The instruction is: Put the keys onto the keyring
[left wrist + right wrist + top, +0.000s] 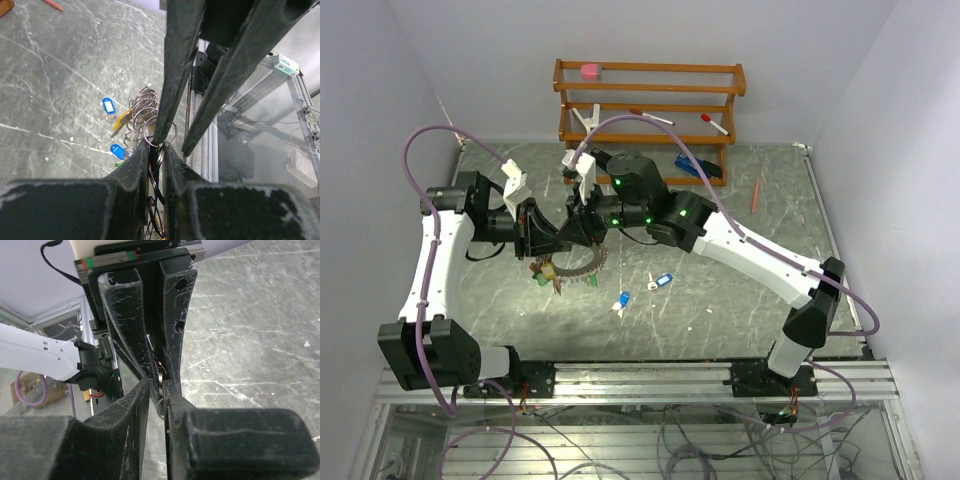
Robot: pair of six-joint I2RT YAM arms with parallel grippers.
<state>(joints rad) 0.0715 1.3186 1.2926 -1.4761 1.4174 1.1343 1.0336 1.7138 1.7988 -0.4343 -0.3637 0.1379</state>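
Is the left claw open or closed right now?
Shut on the keyring: in the left wrist view, the fingers of the left claw pinch its wire with almost no gap.

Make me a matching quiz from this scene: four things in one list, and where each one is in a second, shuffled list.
Things:
1 keyring
2 blue-tag keys
3 pink block
4 orange pencil

Places:
A top shelf of the rack
B near the right edge of the table
C loose, mid-table
D in the left hand

Pairs: 1-D, 2-C, 3-A, 4-B
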